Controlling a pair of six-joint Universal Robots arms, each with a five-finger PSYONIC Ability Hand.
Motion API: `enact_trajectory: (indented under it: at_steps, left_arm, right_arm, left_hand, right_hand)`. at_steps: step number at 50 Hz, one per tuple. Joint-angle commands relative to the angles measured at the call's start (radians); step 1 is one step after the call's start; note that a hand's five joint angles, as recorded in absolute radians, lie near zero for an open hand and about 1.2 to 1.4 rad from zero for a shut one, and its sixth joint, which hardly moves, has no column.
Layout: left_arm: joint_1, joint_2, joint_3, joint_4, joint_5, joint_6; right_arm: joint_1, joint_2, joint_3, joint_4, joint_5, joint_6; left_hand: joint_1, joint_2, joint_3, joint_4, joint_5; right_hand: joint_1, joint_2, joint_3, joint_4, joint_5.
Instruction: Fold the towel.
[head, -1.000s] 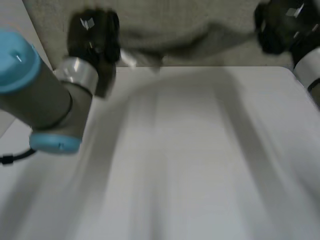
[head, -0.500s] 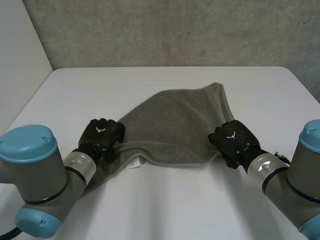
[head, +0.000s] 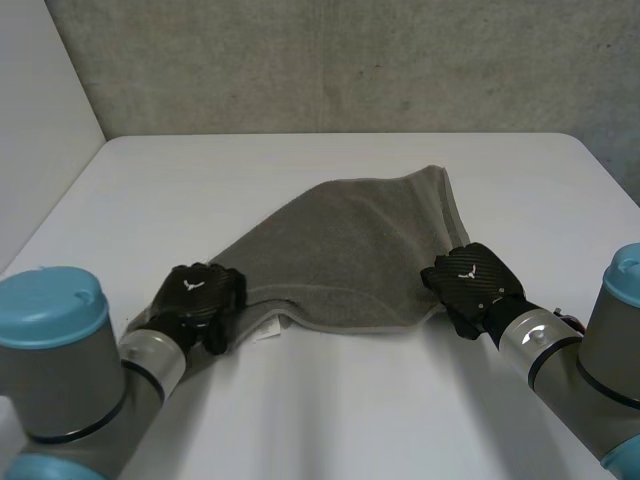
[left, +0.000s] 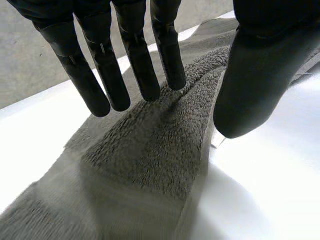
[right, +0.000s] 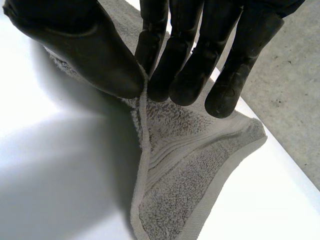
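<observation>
A grey towel (head: 350, 245) lies loosely folded on the white table (head: 330, 420), narrowing toward a far corner. My left hand (head: 200, 292) rests at its near left corner. In the left wrist view that hand (left: 135, 65) is open, with straight fingers and the thumb spread above the towel (left: 150, 165) and nothing pinched. My right hand (head: 470, 285) is at the towel's near right corner. In the right wrist view the right hand (right: 185, 50) has thumb and fingers pressed together on the hemmed edge of the towel (right: 170, 175).
A grey concrete wall (head: 330, 60) runs behind the table's far edge. Bare table surface stretches on every side of the towel, widest toward the near edge between my arms.
Earlier the towel was held up with both hands high; it now lies on the table. The left hand has since let go and drawn slightly toward the near left.
</observation>
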Motion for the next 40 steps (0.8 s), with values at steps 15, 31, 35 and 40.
enact_trajectory:
  at_steps: [15,31,35,40]
  left_arm:
    - [0.07,0.089,-0.194,-0.013,-0.127,0.086]
    - [0.098,0.047,-0.221,0.112,-0.157,0.141]
    - [0.106,0.026,-0.22,0.139,-0.157,0.141]
    - [0.133,-0.004,-0.215,0.167,-0.158,0.144]
  right_arm:
    - [0.008,0.031,-0.002,-0.001,-0.001,-0.002]
    - [0.013,0.033,0.0,-0.001,-0.003,-0.005]
    - [0.014,0.033,0.003,-0.001,-0.003,-0.008]
    - [0.014,0.033,0.004,-0.001,-0.003,-0.01]
  left_hand:
    - [-0.483,-0.482,-0.481,-0.482,-0.656]
    - [-0.447,-0.447,-0.446,-0.447,-0.621]
    - [-0.447,-0.447,-0.446,-0.447,-0.621]
    - [-0.447,-0.447,-0.446,-0.447,-0.621]
  right_hand:
    - [0.075,0.059,0.067,0.061,0.051]
    - [0.075,0.059,0.067,0.061,0.051]
    - [0.075,0.059,0.067,0.061,0.051]
    - [0.075,0.059,0.067,0.061,0.051]
